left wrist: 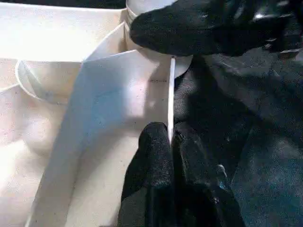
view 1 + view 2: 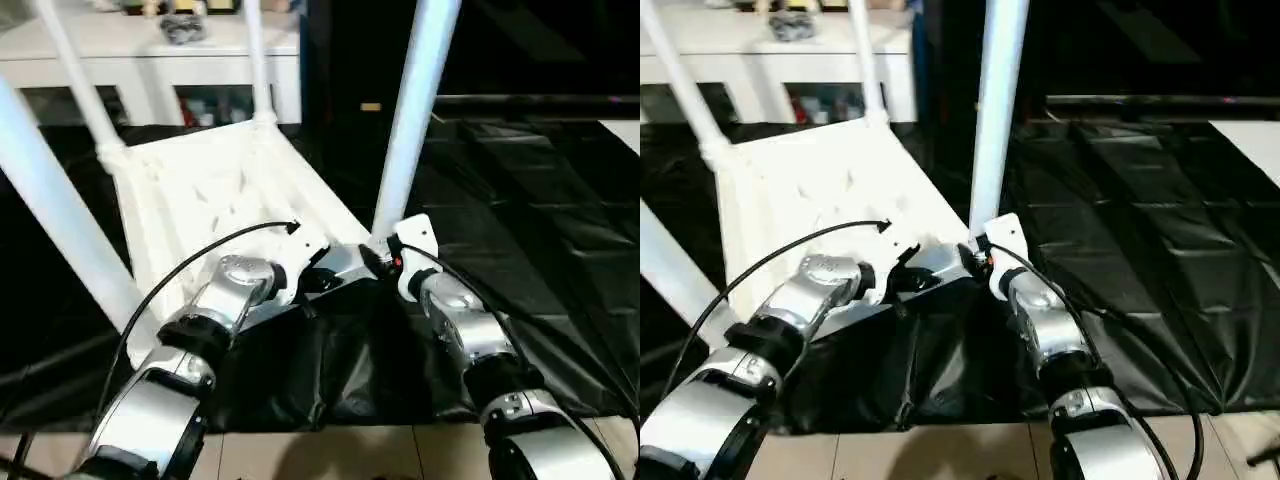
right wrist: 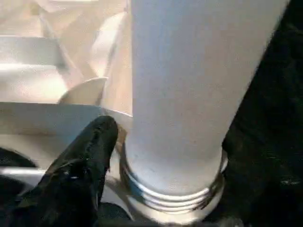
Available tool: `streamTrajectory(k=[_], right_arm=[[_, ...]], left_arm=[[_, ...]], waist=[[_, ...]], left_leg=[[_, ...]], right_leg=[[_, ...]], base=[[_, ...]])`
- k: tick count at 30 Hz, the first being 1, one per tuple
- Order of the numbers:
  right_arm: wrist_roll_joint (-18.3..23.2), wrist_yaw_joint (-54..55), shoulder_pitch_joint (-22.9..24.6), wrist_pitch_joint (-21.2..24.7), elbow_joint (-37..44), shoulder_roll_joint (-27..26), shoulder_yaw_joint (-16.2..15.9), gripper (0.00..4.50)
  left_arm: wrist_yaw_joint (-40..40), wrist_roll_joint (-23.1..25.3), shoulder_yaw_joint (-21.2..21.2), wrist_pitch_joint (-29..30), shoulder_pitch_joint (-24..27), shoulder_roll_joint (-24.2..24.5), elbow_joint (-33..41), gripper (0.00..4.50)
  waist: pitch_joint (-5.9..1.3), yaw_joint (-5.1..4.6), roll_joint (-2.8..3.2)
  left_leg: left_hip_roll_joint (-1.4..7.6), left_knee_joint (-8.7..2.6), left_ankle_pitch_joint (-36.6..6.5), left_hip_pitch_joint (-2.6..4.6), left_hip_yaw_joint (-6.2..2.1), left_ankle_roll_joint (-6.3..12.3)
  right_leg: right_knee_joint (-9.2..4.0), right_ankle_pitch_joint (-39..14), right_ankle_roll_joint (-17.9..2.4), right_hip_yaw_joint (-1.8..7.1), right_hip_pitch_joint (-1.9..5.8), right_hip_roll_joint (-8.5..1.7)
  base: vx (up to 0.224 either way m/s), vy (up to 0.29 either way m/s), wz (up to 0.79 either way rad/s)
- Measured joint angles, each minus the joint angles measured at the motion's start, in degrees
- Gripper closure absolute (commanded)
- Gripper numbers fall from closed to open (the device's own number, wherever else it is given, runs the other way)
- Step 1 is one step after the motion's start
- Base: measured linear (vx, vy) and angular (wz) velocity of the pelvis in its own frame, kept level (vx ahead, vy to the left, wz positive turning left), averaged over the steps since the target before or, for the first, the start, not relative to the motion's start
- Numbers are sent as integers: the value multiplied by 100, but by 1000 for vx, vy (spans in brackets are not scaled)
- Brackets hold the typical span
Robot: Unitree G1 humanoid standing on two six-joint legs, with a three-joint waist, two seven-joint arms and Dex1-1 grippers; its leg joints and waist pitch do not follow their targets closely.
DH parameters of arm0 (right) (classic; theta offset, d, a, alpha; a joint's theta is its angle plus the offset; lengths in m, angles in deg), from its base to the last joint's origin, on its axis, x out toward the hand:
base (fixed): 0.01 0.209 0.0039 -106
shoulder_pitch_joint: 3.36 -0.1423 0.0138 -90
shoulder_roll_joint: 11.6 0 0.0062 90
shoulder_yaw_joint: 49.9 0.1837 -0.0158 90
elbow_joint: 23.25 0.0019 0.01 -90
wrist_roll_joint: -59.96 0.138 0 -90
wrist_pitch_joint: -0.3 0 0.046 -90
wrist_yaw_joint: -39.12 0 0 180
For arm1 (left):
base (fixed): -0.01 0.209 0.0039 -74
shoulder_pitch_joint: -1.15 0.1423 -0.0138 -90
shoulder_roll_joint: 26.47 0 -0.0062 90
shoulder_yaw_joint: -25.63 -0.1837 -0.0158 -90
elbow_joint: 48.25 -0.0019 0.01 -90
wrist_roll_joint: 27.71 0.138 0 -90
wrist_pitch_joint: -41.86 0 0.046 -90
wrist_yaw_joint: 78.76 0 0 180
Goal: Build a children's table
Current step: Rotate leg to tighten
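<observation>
The white tabletop (image 2: 215, 195) is seen lying upside down on black sheeting (image 2: 540, 210), ribbed underside up, with four white legs standing in its corner sockets. At the left, the near-left leg (image 2: 50, 205) rises steeply toward the camera, and two further legs stand at the far corners. The left gripper (image 1: 171, 142) is pinched shut on the thin near rim wall of the tabletop (image 1: 171, 94), one finger on each face, so the top is steadied against turning. Further right, the near-right leg (image 2: 412, 110) is seated in its socket, and in the right wrist view a threaded collar (image 3: 173, 189) is seen exposed at its base, which suggests the leg is not yet screwed fully home. The right gripper (image 2: 385, 255) is set at the foot of this leg with its jaws wide around it; whether the leg is actually gripped cannot be told. The step is judged best done by keeping the leg upright, turning it low near the collar, and keeping the rim clamped until the thread is hidden.
</observation>
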Motion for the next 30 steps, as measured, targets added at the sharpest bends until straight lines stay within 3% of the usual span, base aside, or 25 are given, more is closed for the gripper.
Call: streamTrajectory(k=[9,12,16,21,24,30], right_arm=[[170,-2450,151,-328,551,955,-511,58],[267,-3265,201,-365,693,1201,-637,58],[274,-3811,197,-372,720,1371,-734,58],[268,-4301,132,-377,677,1423,-954,74],[266,-4494,-4,-447,515,1383,-1035,84],[256,-4604,-73,-474,386,1345,-1044,127]], left_arm=[[1094,-38,-105,-758,196,653,128,450],[1756,-143,-124,-927,270,932,205,450],[2230,-192,-172,-1075,282,1112,216,450],[2788,-257,-217,-1256,281,1248,238,450],[2979,-303,-222,-1263,279,1318,313,450],[3049,-299,-265,-1311,279,1337,315,450]], waist=[[-1,57,-50],[-11,92,-107],[-11,208,-149],[-9,394,-158],[-9,442,-161],[-3,482,-179]], left_leg=[[-9,-21,0,-15,17,1],[-9,-14,0,-24,29,-1],[-6,-11,0,-12,48,-5],[22,-44,1,-29,72,-6],[23,-23,15,-98,88,15],[25,-5,10,-97,99,4]], right_leg=[[58,2,-2,49,-56,-1],[143,4,-5,82,-100,0],[233,6,-10,117,-117,3],[266,1,-3,193,-152,62],[323,-14,-9,213,-235,59],[331,-13,-10,225,-235,58]], base=[[0,0,0],[0,0,0],[0,0,0],[0,0,0],[0,0,0],[0,0,0]])
